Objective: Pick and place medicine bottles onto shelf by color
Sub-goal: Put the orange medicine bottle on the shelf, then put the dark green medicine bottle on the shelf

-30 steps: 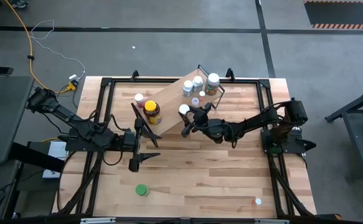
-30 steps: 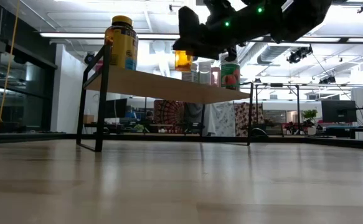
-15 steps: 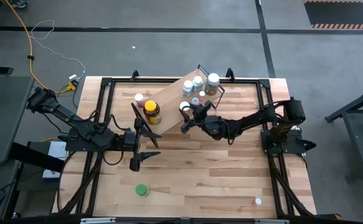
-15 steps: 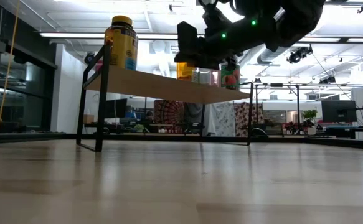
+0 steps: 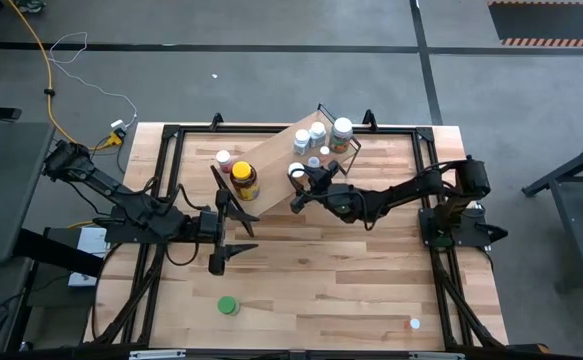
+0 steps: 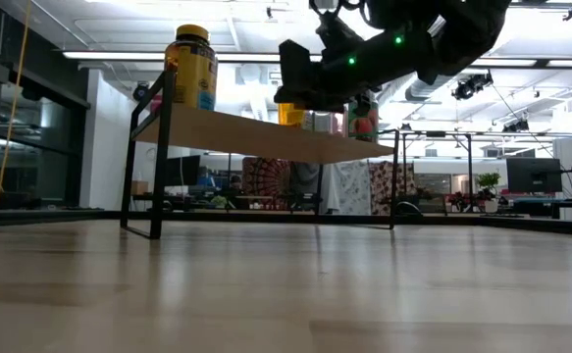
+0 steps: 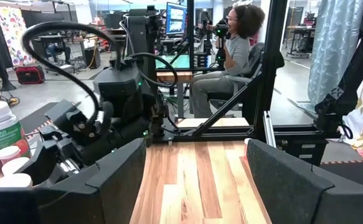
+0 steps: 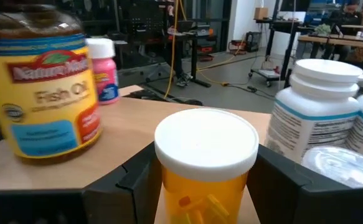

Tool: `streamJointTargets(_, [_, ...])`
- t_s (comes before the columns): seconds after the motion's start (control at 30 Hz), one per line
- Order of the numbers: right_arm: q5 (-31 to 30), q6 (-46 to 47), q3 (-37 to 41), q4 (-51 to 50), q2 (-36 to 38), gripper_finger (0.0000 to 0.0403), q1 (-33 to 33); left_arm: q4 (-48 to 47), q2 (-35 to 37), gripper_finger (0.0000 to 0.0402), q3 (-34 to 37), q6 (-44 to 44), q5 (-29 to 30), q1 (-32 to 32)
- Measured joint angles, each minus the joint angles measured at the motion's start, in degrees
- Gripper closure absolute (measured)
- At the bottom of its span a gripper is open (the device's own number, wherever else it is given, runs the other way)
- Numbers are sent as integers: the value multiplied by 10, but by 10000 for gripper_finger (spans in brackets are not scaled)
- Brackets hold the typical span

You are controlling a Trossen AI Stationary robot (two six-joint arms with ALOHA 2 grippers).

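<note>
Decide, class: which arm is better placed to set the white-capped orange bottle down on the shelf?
The right. Its hand is over the shelf, fingers either side of the orange bottle with nothing else between them. The left hand waits open over bare tabletop, short of the shelf.

The orange bottle (image 8: 206, 168) ran off the right wrist picture's lower edge, so its base stayed unseen. In the high view the right gripper (image 5: 298, 190) covered all but its white cap. The fish oil jar (image 8: 41, 81) lost its lid to the upper edge. A tiny item (image 5: 415, 323) near the table's front edge was too small to identify.
</note>
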State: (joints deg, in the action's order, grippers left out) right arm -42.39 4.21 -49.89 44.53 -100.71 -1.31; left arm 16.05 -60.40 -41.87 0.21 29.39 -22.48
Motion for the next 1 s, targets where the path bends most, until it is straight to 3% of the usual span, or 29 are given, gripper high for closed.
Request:
streamJointTargets(0.53, [26,48,-1,-20,2,207,22,0,0,131,0,0,0,0])
streamJointTargets(0.87, [7,36,1,-34,0,119,19,-11,0,131,0,0,0,0])
streamJointTargets(1.0, [6,19,1,-32,0,102,12,-13,0,131,0,0,0,0])
